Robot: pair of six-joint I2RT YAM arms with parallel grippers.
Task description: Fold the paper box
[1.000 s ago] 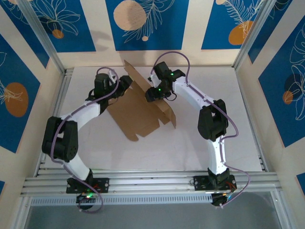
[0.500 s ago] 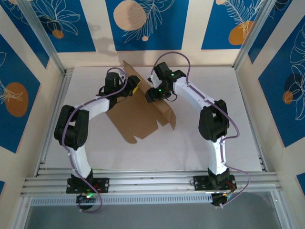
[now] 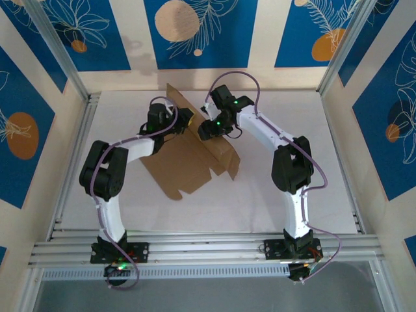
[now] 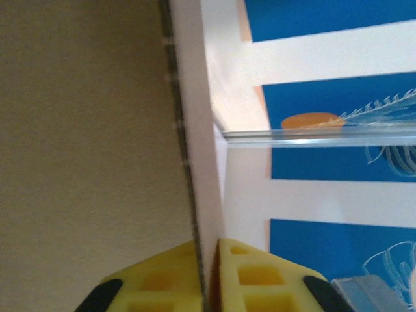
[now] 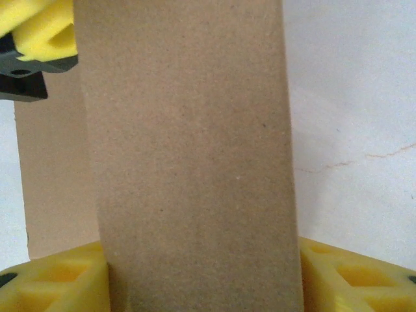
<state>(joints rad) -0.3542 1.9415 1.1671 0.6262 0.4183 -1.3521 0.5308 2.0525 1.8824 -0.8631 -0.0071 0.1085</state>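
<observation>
paper box [image 3: 185,162] sits around the middle of the table [image 3: 292,130], a mostly flat brown sheet with one panel standing up along its far right side. left gripper [image 3: 184,121] is clamped on the edge of that raised panel, its yellow pads [image 4: 162,279] pinched together with the cardboard between them. right gripper [image 3: 205,129] straddles a flap from the other side, pads [image 5: 52,279] up against both edges. honestly can't tell if it's actually squeezing.
</observation>
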